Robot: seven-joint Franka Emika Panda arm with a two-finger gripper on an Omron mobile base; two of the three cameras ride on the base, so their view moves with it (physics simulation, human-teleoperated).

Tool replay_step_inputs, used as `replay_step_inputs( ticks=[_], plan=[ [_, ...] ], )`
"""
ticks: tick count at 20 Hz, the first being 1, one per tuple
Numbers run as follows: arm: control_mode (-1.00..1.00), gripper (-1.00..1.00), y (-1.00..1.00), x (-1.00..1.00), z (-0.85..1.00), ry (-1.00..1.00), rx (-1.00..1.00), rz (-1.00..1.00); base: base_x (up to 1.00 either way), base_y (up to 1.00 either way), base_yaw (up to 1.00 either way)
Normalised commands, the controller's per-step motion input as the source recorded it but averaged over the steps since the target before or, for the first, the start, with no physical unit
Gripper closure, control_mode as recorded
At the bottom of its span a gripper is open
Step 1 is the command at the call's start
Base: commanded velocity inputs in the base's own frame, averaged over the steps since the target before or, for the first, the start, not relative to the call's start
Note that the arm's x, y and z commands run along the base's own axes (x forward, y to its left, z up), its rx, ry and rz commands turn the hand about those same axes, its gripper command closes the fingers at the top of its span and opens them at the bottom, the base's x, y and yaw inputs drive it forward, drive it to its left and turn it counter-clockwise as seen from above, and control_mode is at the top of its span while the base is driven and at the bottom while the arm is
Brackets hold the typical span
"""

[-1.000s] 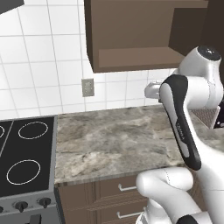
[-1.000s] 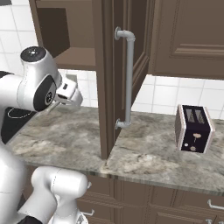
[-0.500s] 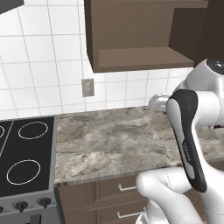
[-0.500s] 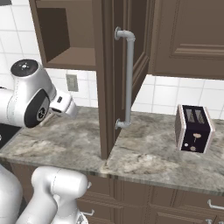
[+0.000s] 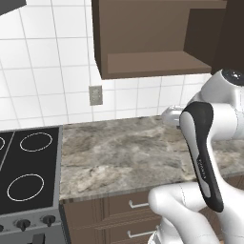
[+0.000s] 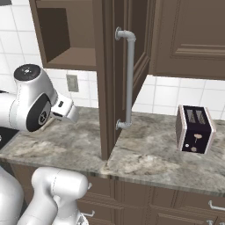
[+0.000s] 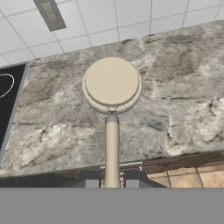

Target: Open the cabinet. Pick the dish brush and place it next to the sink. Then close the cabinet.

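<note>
**One brush in the grip, one cabinet door wide open**

One counter (image 5: 119,152) of grey mottled stone runs across both base views, with white tiled wall (image 5: 43,62) behind it. One cabinet (image 5: 143,43) hangs above it, dark brown; its door (image 6: 115,74) is swung open toward the right base camera, edge-on, and the one long silver handle (image 6: 128,79) stands vertical on it. The shelf seen inside is bare in both base views. A second, shut cabinet door (image 6: 193,35) lies to the right of the open one.

One stove (image 5: 26,176) sits at the left end of the counter; two ringed burners show in full, and two knobs (image 5: 33,222) on its front. Below the counter are drawers (image 5: 128,206) with short horizontal handles, two of them visible in the left base view.

One arm (image 5: 209,143) rises white with dark joints, its hand over the counter between the stove and the open door.

One toaster (image 6: 195,129), dark with pale sides and two slots, stands on the counter right of the door, well apart from the arm.

One outlet (image 5: 96,95) is set in the tiles under the cabinet.

One brush (image 7: 112,94), pale beige, is above the counter: its round head points away from the hand and its thin handle runs straight back between the two fingertips. The gripper (image 7: 112,183) is clamped on that handle.
</note>
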Motion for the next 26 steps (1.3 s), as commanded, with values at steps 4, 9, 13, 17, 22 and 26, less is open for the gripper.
replay_step_inputs(
  ticks=[4,9,13,17,22,26],
  plan=[
    [-1.00,1.00,0.00,0.00,0.00,0.00,0.00,0.00,0.00,0.00,0.00],
    [-1.00,1.00,0.00,0.00,0.00,0.00,0.00,0.00,0.00,0.00,0.00],
    [-1.00,1.00,0.00,0.00,0.00,0.00,0.00,0.00,0.00,0.00,0.00],
    [-1.00,1.00,0.00,0.00,0.00,0.00,0.00,0.00,0.00,0.00,0.00],
    [1.00,1.00,0.00,0.00,0.00,0.00,0.00,0.00,-0.01,0.00,0.00],
    [1.00,1.00,0.00,0.00,0.00,0.00,0.00,0.00,-0.52,0.02,0.00]
  ],
)
